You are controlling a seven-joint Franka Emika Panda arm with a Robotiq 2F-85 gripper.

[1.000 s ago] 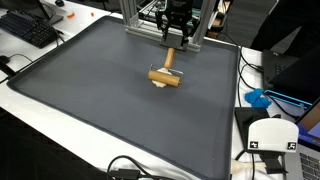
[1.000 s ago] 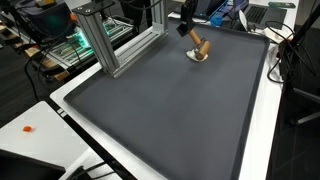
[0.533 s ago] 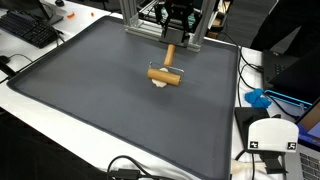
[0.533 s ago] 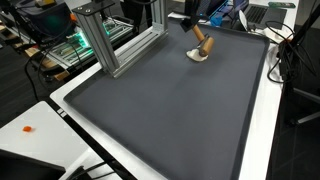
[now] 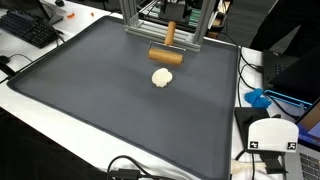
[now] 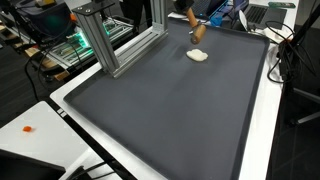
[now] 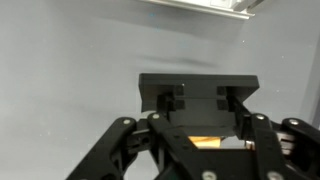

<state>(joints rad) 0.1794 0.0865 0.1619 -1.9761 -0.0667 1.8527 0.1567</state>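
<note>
Gripping the light brown wooden dough roller (image 5: 166, 52) by the top of its handle, the black hand (image 7: 203, 118) holds it in the air, the cylindrical head lowest and lying crosswise. A small pale round lump (image 5: 161, 77) lies apart from the dough roller on the dark grey mat (image 5: 90, 100) that covers the white table (image 5: 30, 110). In an exterior view, a silver aluminium frame (image 6: 100, 40) stands at the mat's edge.

Pincer (image 7: 200, 108) high up, pointing down, jaws clamped.
</note>
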